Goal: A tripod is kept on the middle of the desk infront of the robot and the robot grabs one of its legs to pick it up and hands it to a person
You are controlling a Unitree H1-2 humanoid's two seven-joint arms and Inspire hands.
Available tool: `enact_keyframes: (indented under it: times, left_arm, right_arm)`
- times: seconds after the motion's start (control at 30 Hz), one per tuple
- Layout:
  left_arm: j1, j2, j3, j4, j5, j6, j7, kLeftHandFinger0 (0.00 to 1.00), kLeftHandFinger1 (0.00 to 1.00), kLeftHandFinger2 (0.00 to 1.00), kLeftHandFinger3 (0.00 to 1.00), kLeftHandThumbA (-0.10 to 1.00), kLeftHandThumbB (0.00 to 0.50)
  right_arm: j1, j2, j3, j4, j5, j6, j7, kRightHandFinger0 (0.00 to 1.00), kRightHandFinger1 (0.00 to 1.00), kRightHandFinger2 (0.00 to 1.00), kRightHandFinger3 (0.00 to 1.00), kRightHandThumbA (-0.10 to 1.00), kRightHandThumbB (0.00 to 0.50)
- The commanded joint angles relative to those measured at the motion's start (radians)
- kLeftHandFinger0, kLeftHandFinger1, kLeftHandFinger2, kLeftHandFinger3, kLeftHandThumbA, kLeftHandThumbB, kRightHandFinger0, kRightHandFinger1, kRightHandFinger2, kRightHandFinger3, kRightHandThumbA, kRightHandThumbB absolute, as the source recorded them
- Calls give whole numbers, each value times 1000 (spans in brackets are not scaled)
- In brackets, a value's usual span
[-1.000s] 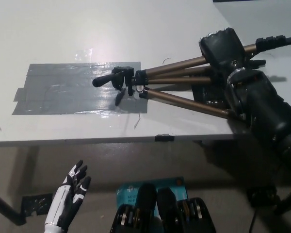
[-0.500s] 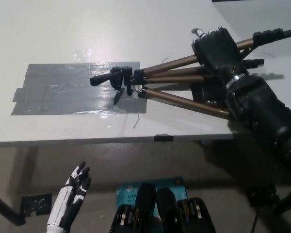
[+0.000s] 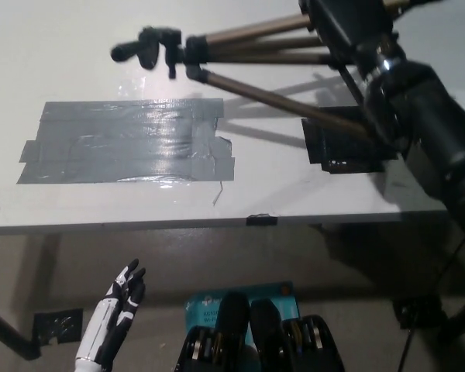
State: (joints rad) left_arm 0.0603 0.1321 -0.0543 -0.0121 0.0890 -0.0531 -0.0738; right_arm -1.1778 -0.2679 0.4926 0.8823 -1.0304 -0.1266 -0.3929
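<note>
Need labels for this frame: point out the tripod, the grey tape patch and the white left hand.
tripod (image 3: 279,101), head view, on its nearest leg
grey tape patch (image 3: 124,143), head view, on its middle
white left hand (image 3: 122,293), head view, on its middle

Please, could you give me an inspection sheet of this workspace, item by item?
Surface: white desk, with a grey tape patch.
Job's things: tripod, held above the desk.
Clutter: black patch; small black piece on the front edge.
Robot hands: right robot hand shut on the tripod; left robot hand open, below the desk edge.
Cables: thin strand beside the tape.
Surroundings: blue object on the floor.
</note>
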Motion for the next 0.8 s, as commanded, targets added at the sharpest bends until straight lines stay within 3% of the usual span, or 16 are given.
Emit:
enact_keyframes:
  times: [0.0, 0.03, 0.13, 0.2, 0.3, 0.33, 0.5, 0.57, 0.6, 0.67, 0.77]
  left_arm:
    - [-12, 24, 3, -53, -14, -4, -24, 941, 1000, 1000, 1000, 887, 13]
    - [-18, 24, 6, -54, -19, 5, -27, 944, 1000, 1000, 1000, 889, 19]
    - [-21, 27, 7, -56, -15, 6, -27, 959, 1000, 1000, 1000, 895, 16]
    - [-5, 26, 4, -63, -11, 3, -26, 961, 1000, 1000, 1000, 902, 17]
    - [-6, 25, 7, -57, -27, 3, -32, 963, 1000, 1000, 1000, 897, 34]
    - [-1, 27, 6, -61, -22, 8, -31, 964, 1000, 1000, 1000, 896, 34]
    - [-5, 29, 6, -81, -9, 29, -28, 948, 1000, 1000, 1000, 896, 12]
    - [-4, 29, 4, -88, -2, 37, -26, 934, 1000, 1000, 1000, 884, 3]
    - [-7, 31, 0, -79, 13, 16, -21, 908, 1000, 1000, 1000, 881, 0]
    - [-9, 32, 0, -75, 13, 13, -21, 896, 1000, 1000, 1000, 880, 3]
    - [-14, 36, 1, -79, 7, 22, -27, 899, 1000, 1000, 1000, 878, 2]
  right_arm:
    - [-237, 21, -45, 53, 64, -79, -161, 0, 167, 730, 702, -100, 253]
    - [-248, 27, -38, 73, 58, -74, -159, 0, 137, 701, 677, -100, 227]
    - [-257, 39, -30, 98, 56, -79, -149, 0, 84, 644, 610, -100, 239]
    - [-242, 51, -24, 97, 53, -67, -127, 0, 6, 582, 460, -100, 252]
    - [-229, 64, -17, 134, 55, -86, -151, 0, 3, 589, 380, -100, 252]
    - [-224, 70, -17, 148, 58, -92, -162, 0, 3, 582, 420, -100, 252]
    - [-231, 100, -17, 233, 74, -93, -196, 0, 0, 583, 236, -100, 263]
    - [-235, 108, -22, 260, 91, -94, -172, 0, 57, 673, 180, -100, 218]
    - [-235, 110, -16, 273, 87, -95, -180, 0, 144, 752, 235, -100, 208]
    - [-233, 109, -12, 275, 83, -90, -191, 0, 193, 783, 376, -100, 205]
    - [-229, 118, -23, 289, 102, -92, -200, 0, 255, 770, 752, -100, 173]
